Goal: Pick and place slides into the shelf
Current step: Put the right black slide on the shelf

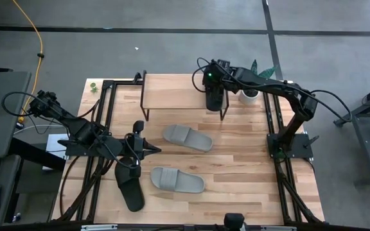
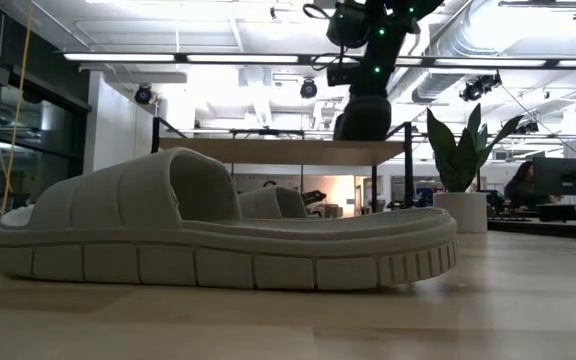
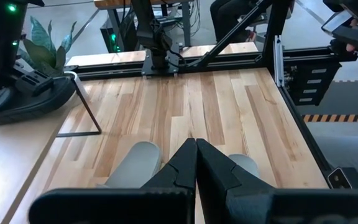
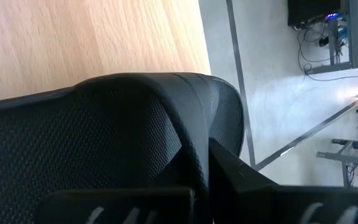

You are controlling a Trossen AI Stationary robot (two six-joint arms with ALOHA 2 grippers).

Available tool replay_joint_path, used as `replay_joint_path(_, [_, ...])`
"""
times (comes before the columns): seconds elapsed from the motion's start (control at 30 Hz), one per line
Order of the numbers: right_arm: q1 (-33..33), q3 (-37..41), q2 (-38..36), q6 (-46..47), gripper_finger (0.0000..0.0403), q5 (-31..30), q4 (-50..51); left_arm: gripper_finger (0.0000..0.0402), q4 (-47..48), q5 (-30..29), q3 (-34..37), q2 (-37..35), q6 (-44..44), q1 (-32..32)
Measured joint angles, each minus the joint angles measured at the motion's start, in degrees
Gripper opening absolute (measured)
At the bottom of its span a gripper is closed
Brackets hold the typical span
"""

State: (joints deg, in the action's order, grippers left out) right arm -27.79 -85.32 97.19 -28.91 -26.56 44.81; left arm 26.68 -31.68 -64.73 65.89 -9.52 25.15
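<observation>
The shelf (image 1: 172, 82) stands at the table's far side and also shows in the low view (image 2: 268, 150). My right gripper (image 1: 213, 82) is over the shelf's right end, shut on a black slide (image 1: 214, 97) that fills the right wrist view (image 4: 104, 143). A second black slide (image 1: 128, 185) lies on the table at the near left. Two light grey slides lie sole down mid-table, one farther (image 1: 187, 137) and one nearer (image 1: 177, 180). My left gripper (image 1: 151, 150) is shut and empty, level above the table between the black slide and the grey ones. My right gripper comes at the black slide from above. A curved ridge of the slide (image 4: 194, 155) runs in between the fingers (image 4: 247, 186); the slide itself hides the place of contact. In the low view the slide's lower end (image 2: 361, 128) reaches down to the shelf board.
A potted plant (image 1: 252, 90) stands just right of the shelf. Black frame rails run along the table's left (image 1: 98, 122) and right (image 1: 272, 122) sides. The shelf's left and middle (image 1: 166, 83) are bare.
</observation>
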Motion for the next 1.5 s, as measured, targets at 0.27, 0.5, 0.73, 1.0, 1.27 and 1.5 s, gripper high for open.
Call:
replay_joint_path(0.27, [0.02, -0.09, -0.02, 0.57, 0.0000, -0.14, 1.38, 0.0001, 0.02, 0.00, 0.00, 0.00, 0.00, 0.00])
replay_joint_path(0.5, [-0.58, -0.09, -0.02, 2.67, 0.0018, 0.70, 2.77, 0.0001, 0.03, 0.00, 0.00, 0.00, 0.00, 0.00])
replay_joint_path(0.73, [-1.07, -0.09, -0.02, 3.55, 0.0081, 2.32, 4.12, 0.0001, 0.04, 0.00, 0.00, 0.01, 0.00, 0.00])
replay_joint_path(1.0, [-1.07, -0.09, -0.02, 3.55, 0.0124, 3.04, 4.61, 0.0001, 0.06, 0.00, 0.00, 0.00, 0.00, 0.00])
replay_joint_path(1.27, [-1.07, -0.09, -0.02, 4.32, 0.0142, 4.57, 6.02, 0.0001, 0.10, -0.02, 0.00, 0.00, 0.01, 0.00])
replay_joint_path(1.5, [-0.78, -0.09, -0.02, 4.77, 0.0159, 4.22, 6.65, 0.0001, 0.31, -0.02, 0.00, 0.00, 0.00, 0.00])
